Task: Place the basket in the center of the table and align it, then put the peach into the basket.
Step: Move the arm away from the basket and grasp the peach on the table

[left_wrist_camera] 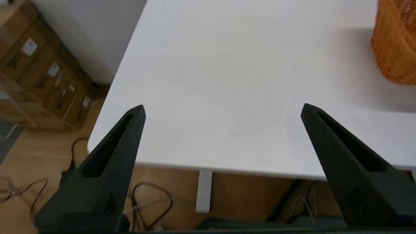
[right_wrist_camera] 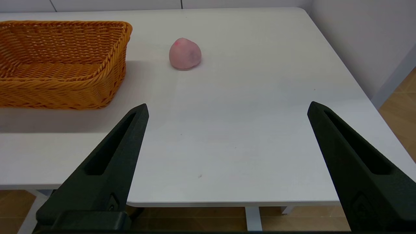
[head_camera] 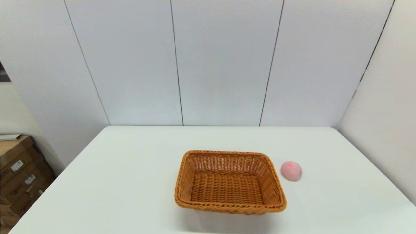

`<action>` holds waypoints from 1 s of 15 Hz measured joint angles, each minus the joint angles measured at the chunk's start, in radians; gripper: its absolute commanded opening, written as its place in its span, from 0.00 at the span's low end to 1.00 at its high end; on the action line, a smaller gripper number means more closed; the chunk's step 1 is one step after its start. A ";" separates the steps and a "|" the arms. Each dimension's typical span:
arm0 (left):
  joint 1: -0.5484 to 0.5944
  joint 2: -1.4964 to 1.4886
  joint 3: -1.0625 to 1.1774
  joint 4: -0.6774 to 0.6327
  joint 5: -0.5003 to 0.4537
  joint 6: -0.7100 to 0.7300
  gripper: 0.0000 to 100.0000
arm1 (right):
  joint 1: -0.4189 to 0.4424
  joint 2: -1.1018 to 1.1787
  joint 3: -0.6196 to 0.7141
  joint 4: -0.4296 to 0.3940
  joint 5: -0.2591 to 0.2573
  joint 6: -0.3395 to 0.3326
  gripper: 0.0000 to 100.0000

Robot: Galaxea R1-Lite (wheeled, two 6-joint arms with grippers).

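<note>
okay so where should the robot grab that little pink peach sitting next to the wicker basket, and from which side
Probably from above with the right gripper, which is open and nearest. The small round pale pink peach lies free on the white table, just right of the orange-brown woven wicker basket and not touching it. Close the fingers across its widest middle, along the basket's side, so neither finger has to squeeze into the narrow gap beside the rim.

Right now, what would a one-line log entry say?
basket empty, mid-table | peach on table, right of basket, apart | left gripper open, moving | right gripper open, parked
</note>
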 measured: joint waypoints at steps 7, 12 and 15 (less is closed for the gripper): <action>0.027 -0.196 0.220 -0.196 -0.107 0.001 1.00 | 0.000 0.000 0.000 0.000 0.000 0.000 1.00; 0.027 -0.255 0.240 -0.229 -0.109 -0.014 1.00 | 0.000 0.000 -0.002 0.008 -0.011 -0.004 1.00; 0.027 -0.260 0.240 -0.229 -0.104 -0.057 1.00 | -0.001 0.045 -0.094 0.051 -0.008 0.000 1.00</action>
